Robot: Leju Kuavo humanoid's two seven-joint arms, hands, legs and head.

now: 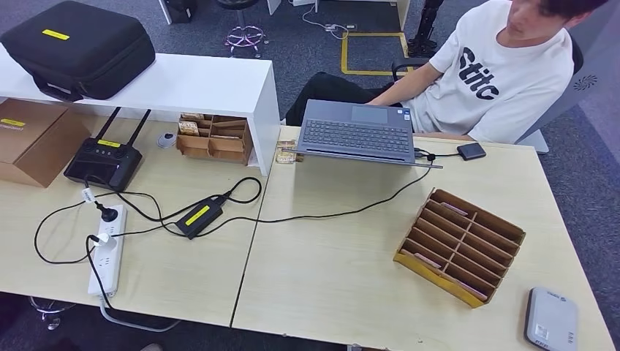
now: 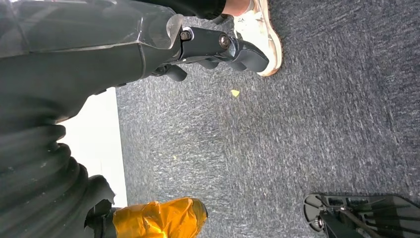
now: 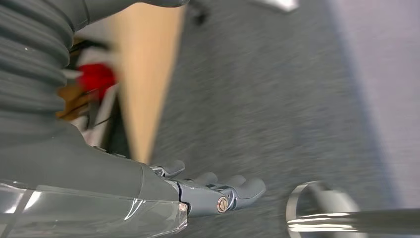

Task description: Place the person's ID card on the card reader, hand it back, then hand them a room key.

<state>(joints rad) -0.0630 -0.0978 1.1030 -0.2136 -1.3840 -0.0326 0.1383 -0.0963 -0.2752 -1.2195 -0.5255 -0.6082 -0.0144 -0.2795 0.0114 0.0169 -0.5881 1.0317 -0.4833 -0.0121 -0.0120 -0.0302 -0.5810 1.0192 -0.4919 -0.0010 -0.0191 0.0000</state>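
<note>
A grey card reader (image 1: 550, 319) lies flat at the near right corner of the wooden table (image 1: 329, 270). Left of it stands a slanted cardboard organiser (image 1: 460, 245) with several slots; thin cards lie in some of them. A person in a white T-shirt (image 1: 504, 66) sits at the table's far side behind an open laptop (image 1: 357, 133). My left hand (image 2: 218, 47) hangs over grey carpet, fingers stretched out, holding nothing. My right hand (image 3: 213, 191) also hangs beside the table edge above carpet, fingers extended and empty.
A small black device (image 1: 471, 151) lies beside the laptop. Cables run across the table to a power brick (image 1: 199, 216) and a white power strip (image 1: 107, 248). A black controller (image 1: 102, 159), a brown box (image 1: 33, 139) and a white shelf (image 1: 183, 84) carrying a black case (image 1: 77, 47) fill the left.
</note>
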